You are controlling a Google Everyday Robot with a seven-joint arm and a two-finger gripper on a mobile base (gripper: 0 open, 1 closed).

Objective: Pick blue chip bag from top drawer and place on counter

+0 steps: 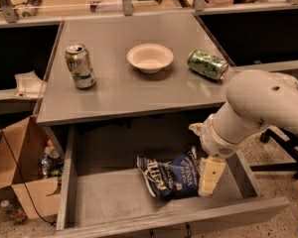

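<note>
Gripper [208, 178] sat low in the open top drawer [107, 195], at the right edge of the blue chip bag [166, 176]; it was open and held nothing. The bag lay on the drawer floor; lifting and placement on the counter [124, 90] were not yet done.
</note>
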